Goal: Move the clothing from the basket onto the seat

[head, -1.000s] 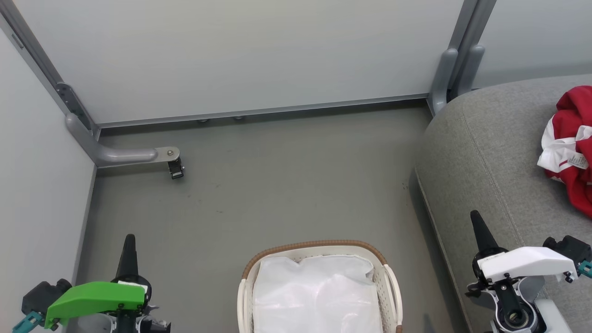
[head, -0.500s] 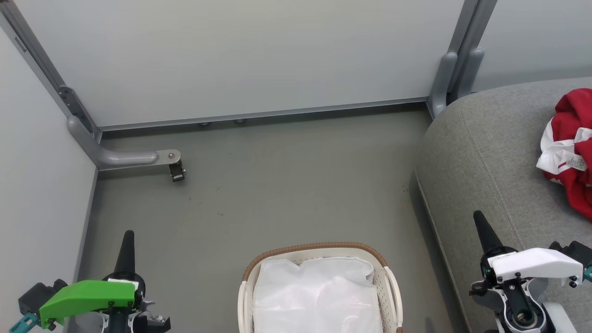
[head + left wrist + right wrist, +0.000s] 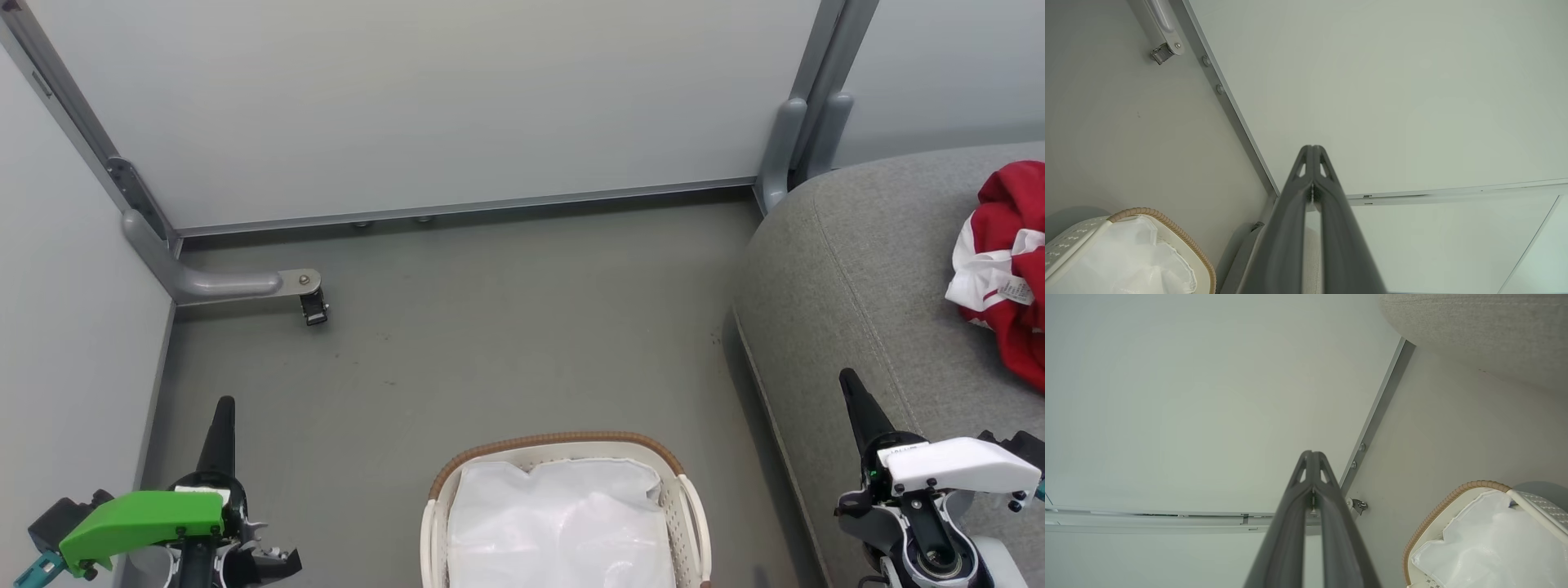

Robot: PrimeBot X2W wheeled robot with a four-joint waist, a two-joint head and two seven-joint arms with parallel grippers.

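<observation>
The clothing (image 3: 1008,269) lies bunched on the seat (image 3: 849,269) at 3 o'clock; a careless right-arm sweep could drag it off. The basket (image 3: 555,439) at 6 o'clock holds a white liner (image 3: 555,523), easily mistaken for clothing. The left gripper (image 3: 224,407) at 7 o'clock and the right gripper (image 3: 849,380) at 5 o'clock have their fingers pressed together, holding nothing.

Bright, flat, even light everywhere, and it's all pretty sharp. There's a soft shadow on the floor (image 3: 490,351) right along the seat (image 3: 857,286). The wrist views bow the wall rail (image 3: 1236,122) a bit.
</observation>
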